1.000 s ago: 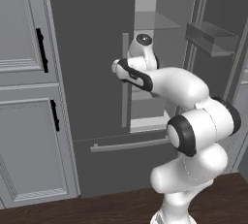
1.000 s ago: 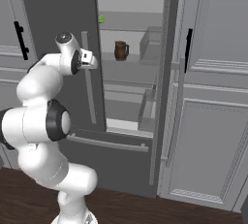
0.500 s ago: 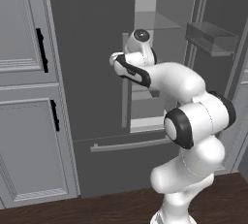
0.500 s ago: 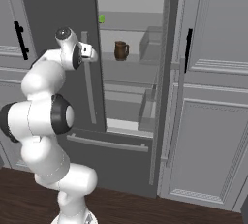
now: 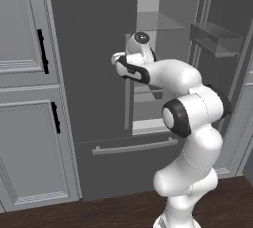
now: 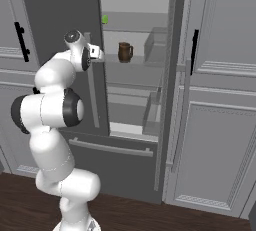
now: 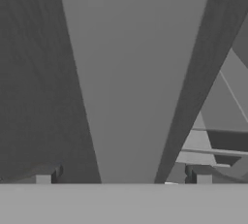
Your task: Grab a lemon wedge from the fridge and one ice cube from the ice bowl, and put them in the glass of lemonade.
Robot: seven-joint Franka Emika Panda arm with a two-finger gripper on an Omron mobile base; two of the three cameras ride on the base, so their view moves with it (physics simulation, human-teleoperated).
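Note:
The fridge (image 5: pixel 89 49) is tall and dark grey, its left door shut and its right door (image 6: pixel 172 75) swung open. On an upper glass shelf lies the tiny yellow-green lemon wedge (image 6: pixel 105 19). My gripper (image 6: pixel 99 53) hovers at the top of the left door's long grey bar handle (image 6: pixel 93 105). In the hand view the gripper (image 7: pixel 123 178) is open, and the fingertips (image 7: pixel 46 177) stand on either side of a broad grey bar (image 7: pixel 135 72) without closing on it. The glass of lemonade and the ice bowl are out of view.
A brown mug (image 6: pixel 124 52) stands on the middle fridge shelf. Door bins (image 5: pixel 217 37) hang inside the open right door. The bottom drawer handle (image 5: pixel 133 147) runs below. Panelled grey cabinets (image 5: pixel 27 123) with black handles flank the fridge on both sides.
The hand has risen a little and shifted left along the left door's handle. The jaws have stayed wide. The fridge doors have not moved.

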